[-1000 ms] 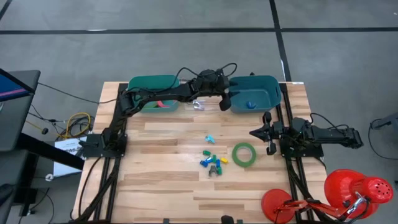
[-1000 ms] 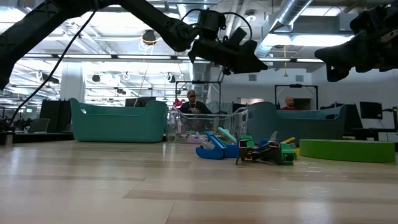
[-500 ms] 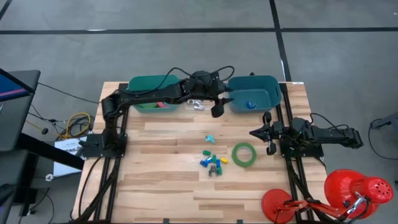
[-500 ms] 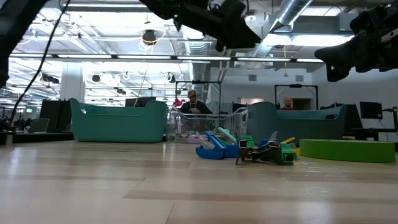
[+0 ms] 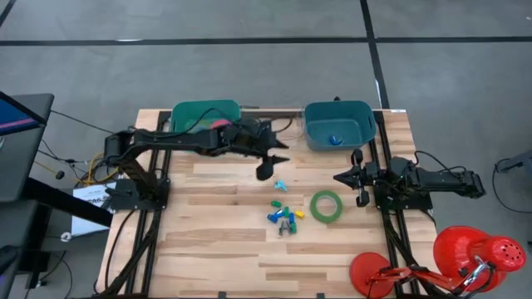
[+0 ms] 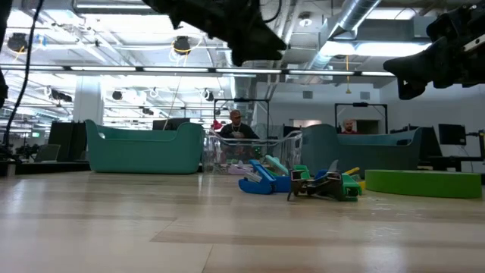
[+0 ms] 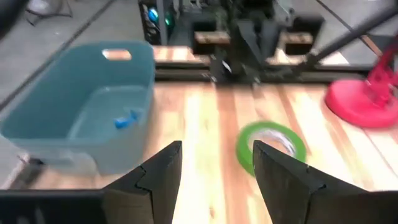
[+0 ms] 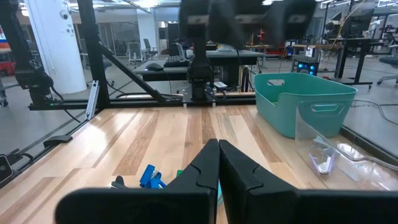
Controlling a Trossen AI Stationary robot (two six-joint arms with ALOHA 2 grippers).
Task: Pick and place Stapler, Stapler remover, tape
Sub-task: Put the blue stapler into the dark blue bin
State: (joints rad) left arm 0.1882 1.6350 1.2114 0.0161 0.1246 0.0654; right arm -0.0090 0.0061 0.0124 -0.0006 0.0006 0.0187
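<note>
Green tape (image 5: 326, 205): lay flat on table (image 5: 216, 249), right of small coloured pieces (image 5: 285, 214).
Left gripper (image 5: 268, 169): hovered above table between both bins, fingers apart, empty.
Right gripper (image 5: 352, 176): parked at right edge, fingers closed, empty.
Right bin (image 5: 337, 125): held blue piece (image 5: 335, 139).

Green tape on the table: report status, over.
Left gripper open, empty, above table. Right gripper shut, parked beside green tape. Tape lies flat, untouched. Nothing blocking it.
</note>
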